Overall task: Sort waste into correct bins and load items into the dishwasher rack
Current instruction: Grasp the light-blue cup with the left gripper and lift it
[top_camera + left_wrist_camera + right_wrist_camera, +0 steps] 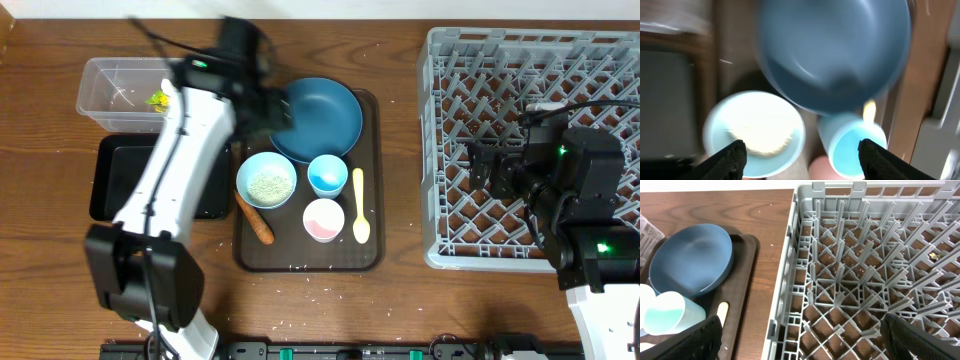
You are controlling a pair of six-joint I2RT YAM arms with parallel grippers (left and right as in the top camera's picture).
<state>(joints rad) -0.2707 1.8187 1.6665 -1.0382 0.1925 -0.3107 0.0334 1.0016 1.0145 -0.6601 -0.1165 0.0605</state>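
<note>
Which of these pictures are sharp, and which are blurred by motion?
Left wrist view: heavily smeared; the blue plate and the bowl have soft edges. Overhead view: mostly sharp, only the left arm is blurred. Right wrist view: sharp; the rack pegs are crisp.

Left hand [802, 159] and right hand [805, 341] spread wide

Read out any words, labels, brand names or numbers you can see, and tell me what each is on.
None readable: no words, numbers or logos show on the rack, plate, bowl or tub.
The left wrist view is too blurred to read anything.
</note>
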